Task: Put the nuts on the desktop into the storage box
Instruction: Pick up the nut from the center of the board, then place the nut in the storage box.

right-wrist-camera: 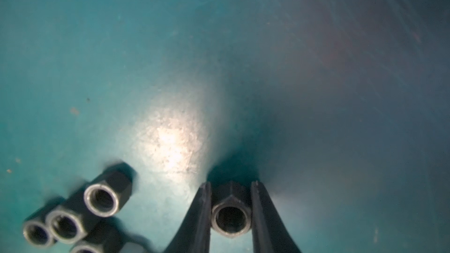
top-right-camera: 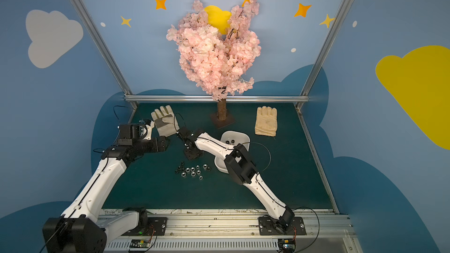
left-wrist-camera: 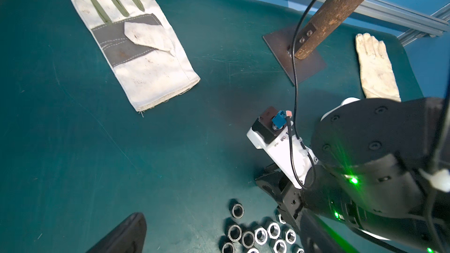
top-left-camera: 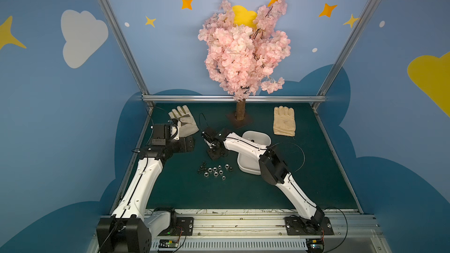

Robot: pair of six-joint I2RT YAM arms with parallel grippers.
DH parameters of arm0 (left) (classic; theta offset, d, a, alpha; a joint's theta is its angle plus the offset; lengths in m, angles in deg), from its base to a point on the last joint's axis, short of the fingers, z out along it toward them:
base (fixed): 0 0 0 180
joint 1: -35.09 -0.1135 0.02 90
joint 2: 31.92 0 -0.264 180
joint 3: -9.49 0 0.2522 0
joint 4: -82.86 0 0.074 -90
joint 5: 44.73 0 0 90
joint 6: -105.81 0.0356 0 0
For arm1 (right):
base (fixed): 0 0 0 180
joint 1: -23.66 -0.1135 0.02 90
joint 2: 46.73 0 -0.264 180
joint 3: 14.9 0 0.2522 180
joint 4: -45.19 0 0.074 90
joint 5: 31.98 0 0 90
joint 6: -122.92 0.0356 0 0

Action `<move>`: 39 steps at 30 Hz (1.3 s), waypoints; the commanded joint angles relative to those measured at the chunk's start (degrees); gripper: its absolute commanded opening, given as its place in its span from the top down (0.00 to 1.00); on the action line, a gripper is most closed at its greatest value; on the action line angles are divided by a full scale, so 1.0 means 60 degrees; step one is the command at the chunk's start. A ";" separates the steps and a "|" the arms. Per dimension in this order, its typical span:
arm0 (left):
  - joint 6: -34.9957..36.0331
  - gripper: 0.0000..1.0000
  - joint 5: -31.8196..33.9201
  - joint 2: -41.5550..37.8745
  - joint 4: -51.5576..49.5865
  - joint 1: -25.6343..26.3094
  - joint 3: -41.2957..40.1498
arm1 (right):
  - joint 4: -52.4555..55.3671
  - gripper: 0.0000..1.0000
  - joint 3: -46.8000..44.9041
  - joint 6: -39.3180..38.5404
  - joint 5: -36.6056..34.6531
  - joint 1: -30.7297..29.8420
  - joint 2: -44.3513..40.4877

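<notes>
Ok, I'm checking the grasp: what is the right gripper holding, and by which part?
The right gripper holds one dark nut, pinched across two opposite flat sides, with its hole facing the wrist camera.

text: none legible | labels: none legible | brands: none legible | numbers, signs: none legible
</notes>
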 commanded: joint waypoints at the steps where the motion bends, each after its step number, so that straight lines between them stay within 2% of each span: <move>1: -0.0090 0.00 0.0079 -0.0148 0.0192 -0.0016 -0.0127 | 0.0264 0.85 -0.0340 0.0078 -0.0221 0.0034 0.0055; 12: -0.0090 0.00 -0.0390 0.0087 0.0257 -0.0030 -0.0124 | -0.1346 0.89 -0.3508 0.0281 0.0060 0.1118 -0.3422; 16: 0.0054 0.00 -0.1566 0.0160 0.0397 -0.0005 -0.0141 | -0.1420 0.94 -0.4263 0.0241 0.0166 0.1805 -0.4540; 25: 0.0465 0.00 -0.5301 0.0972 0.0557 0.0405 -0.0020 | -0.1012 0.94 -0.6352 0.0065 0.0032 0.3077 -0.6290; 28: 0.0655 0.00 -0.5351 0.1220 0.0267 0.0691 0.0102 | -0.1019 0.94 -0.7083 0.0200 0.0116 0.3219 -0.6415; 33: 0.0716 0.00 -0.4630 0.1121 0.0207 0.0787 0.0074 | -0.1298 0.94 -0.7889 0.0483 0.0153 0.3292 -0.6215; 39: 0.0677 0.00 -0.4094 0.1171 0.0147 0.0790 0.0094 | -0.1456 0.90 -0.7951 0.0499 0.0219 0.3307 -0.5635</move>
